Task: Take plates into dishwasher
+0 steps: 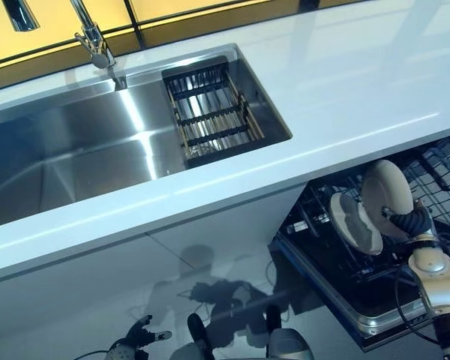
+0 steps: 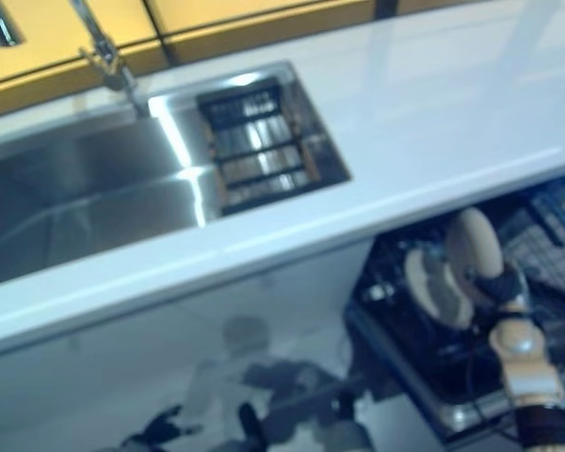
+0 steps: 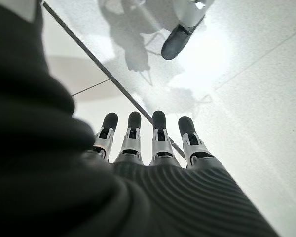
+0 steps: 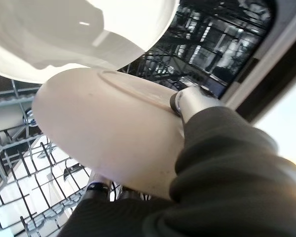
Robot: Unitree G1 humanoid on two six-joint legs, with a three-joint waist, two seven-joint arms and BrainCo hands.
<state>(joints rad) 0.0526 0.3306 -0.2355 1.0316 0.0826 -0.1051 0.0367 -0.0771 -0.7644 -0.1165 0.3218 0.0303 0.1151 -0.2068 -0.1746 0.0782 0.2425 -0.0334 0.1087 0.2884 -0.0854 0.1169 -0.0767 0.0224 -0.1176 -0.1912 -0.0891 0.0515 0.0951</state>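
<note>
The right hand (image 1: 411, 223) grips a plate (image 1: 386, 188) over the dishwasher rack (image 1: 442, 169), beside another plate (image 1: 354, 223); the left hand (image 3: 148, 148) hangs relaxed, fingers straight

You can't see most of the right hand (image 4: 187, 101), the plate (image 4: 108, 123) covers its fingers; the dishwasher rack (image 1: 442, 169) is cropped.

My right hand (image 1: 411, 222) holds a round cream plate (image 1: 386, 187) on its edge over the open dishwasher's dark wire rack (image 1: 337, 247). Another round cream plate (image 1: 354, 223) stands just beside it. Up on the white counter (image 1: 360, 90) is a shiny steel sink (image 1: 82, 150). My left hand (image 1: 139, 332) is low by the floor.
</note>
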